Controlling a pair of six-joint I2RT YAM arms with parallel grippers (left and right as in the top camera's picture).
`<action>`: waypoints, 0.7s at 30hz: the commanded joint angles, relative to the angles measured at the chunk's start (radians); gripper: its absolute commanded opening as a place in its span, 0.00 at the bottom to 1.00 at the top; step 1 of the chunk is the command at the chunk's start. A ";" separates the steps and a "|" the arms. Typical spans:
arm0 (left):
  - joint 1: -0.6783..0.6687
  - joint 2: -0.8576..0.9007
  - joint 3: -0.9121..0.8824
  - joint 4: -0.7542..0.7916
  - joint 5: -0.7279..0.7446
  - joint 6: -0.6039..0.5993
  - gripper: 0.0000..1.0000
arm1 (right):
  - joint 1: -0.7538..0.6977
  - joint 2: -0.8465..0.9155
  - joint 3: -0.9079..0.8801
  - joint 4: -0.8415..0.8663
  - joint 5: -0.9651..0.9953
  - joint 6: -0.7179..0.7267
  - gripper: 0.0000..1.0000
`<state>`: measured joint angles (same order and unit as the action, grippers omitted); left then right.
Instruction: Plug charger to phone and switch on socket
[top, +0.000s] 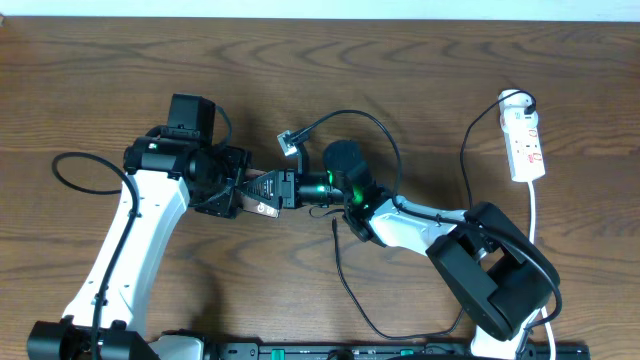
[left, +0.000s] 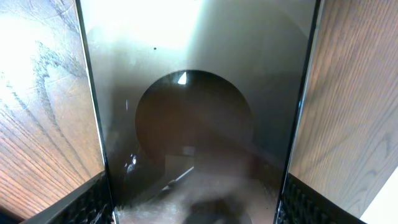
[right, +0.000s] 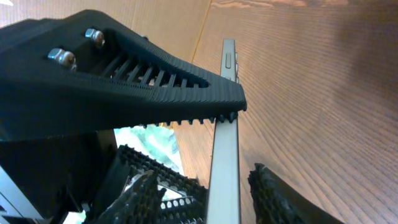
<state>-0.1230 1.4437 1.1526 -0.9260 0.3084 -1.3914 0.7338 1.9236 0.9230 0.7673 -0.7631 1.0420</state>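
Note:
The phone (top: 265, 192) is held flat above the table at centre, between both arms. My left gripper (top: 238, 190) is shut on it; in the left wrist view its glossy dark face (left: 199, 93) fills the frame between my fingers (left: 196, 208). My right gripper (top: 292, 188) is open, its jaws on either side of the phone's thin silver edge (right: 225, 124) with gaps on both sides (right: 208, 196). The charger's thin black cable ends in a small tip (top: 334, 225) lying on the table below the right gripper. The white socket (top: 527, 140) lies at the far right.
A black robot cable with a grey connector (top: 290, 140) loops above the grippers. The socket's white cord (top: 537, 215) runs down the right side. The charger cable curves along the front edge (top: 380, 333). The left gripper's ribbed finger (right: 124, 81) crosses the right wrist view.

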 joint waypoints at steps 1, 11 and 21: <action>-0.014 -0.019 0.010 0.001 0.019 -0.010 0.07 | 0.013 0.008 0.010 -0.001 0.013 -0.003 0.45; -0.014 -0.019 0.010 0.001 0.020 -0.014 0.07 | 0.021 0.008 0.010 -0.001 0.028 -0.003 0.41; -0.014 -0.019 0.010 0.001 0.020 -0.013 0.07 | 0.022 0.008 0.010 -0.001 0.029 -0.003 0.26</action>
<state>-0.1253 1.4437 1.1526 -0.9245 0.2943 -1.3952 0.7410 1.9236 0.9230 0.7670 -0.7403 1.0424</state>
